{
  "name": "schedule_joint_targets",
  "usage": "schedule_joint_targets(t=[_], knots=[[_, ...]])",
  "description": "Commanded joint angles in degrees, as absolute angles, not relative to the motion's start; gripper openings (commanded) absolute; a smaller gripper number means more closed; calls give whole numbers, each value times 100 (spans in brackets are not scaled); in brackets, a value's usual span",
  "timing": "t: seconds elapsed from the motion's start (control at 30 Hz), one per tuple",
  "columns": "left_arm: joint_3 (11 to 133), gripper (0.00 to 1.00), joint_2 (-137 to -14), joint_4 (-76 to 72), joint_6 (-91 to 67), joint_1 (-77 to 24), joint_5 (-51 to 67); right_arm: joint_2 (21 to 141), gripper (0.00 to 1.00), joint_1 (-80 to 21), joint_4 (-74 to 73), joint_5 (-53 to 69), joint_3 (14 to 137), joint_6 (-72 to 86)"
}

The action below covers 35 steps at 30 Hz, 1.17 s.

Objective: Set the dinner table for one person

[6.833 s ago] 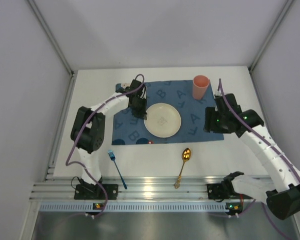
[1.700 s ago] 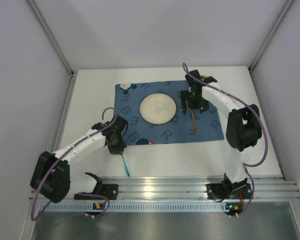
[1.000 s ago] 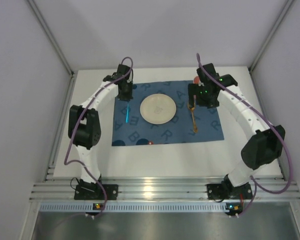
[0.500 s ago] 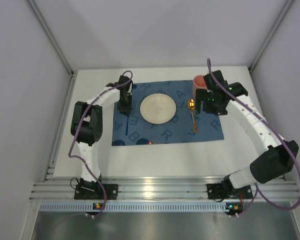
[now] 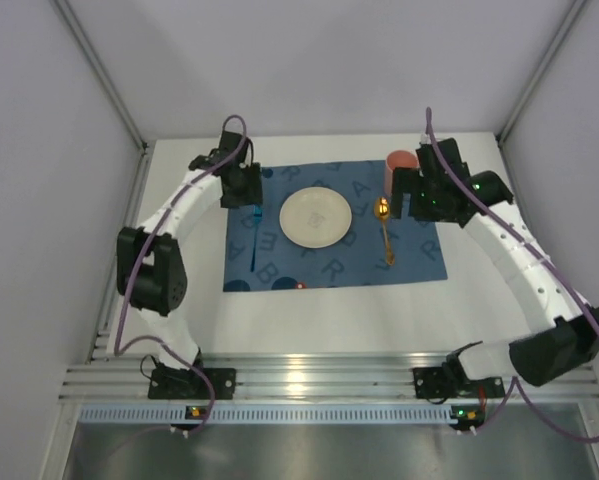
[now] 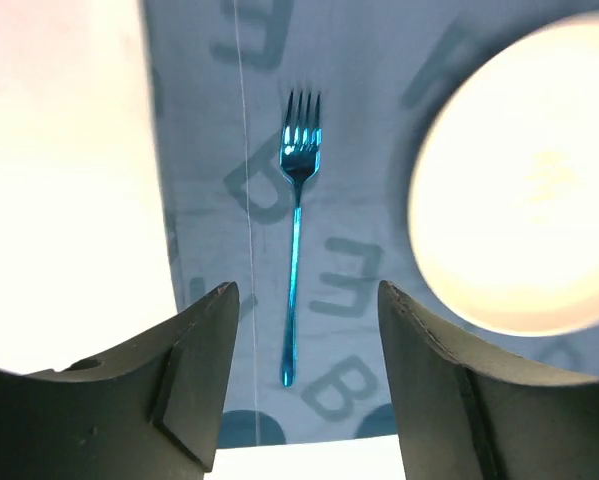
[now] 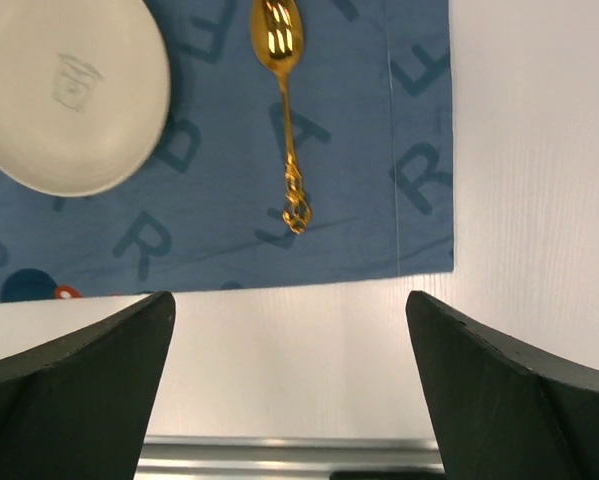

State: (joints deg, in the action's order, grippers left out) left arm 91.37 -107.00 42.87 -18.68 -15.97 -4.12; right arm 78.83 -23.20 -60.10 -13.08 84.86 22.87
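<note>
The fork lies left of the plate and the spoon right, framing one setting. The left gripper and right gripper are spread, empty.

only readable stuff is the big capitals scattered over the blue placemat: A, B, R, F, E, at all angles; the plate has a faint square mark mid-centre, too small to read

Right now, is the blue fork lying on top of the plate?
No, the blue fork lies flat on the placemat beside the plate, with a gap of cloth between them.
</note>
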Motion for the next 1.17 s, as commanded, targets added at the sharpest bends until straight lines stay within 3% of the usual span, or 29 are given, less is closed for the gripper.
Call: schedule_joint_targets(t=[0.0, 0.2, 0.23, 0.3, 0.33, 0.37, 0.53, 0.67, 1.13], knots=[[8539, 64, -8988, 4132, -2354, -1626, -650, 6693, 100, -2514, -4952, -1145, 8476, 2092], [6674, 72, -6911, 3596, -2628, -1687, -731, 5337, 100, -2505, -4034, -923, 6691, 2750], [6392, 81, -6247, 3456, -2645, -1705, -642, 5231, 100, -2505, -3999, -784, 6323, 2829], [5610, 84, -5219, 3027, -2725, -1749, -362, 4845, 100, -2514, -3850, -852, 5978, 2900], [5346, 96, -4855, 2867, -2733, -1758, -273, 4686, 100, -2522, -3780, -1079, 5672, 3005], [4857, 99, -4512, 2735, -2760, -1758, -264, 4519, 100, -2531, -3562, -1125, 5495, 2971], [3790, 99, -2682, 2189, -2523, -1758, -404, 3709, 100, -2523, -3357, -1029, 4800, 2734], [3779, 98, -2434, 2407, -2032, -1758, -702, 3683, 100, -2522, -3480, -888, 4694, 2777], [4095, 98, -3366, 2496, -1381, -1758, -728, 3357, 100, -2522, -3603, -1018, 4578, 2847]])
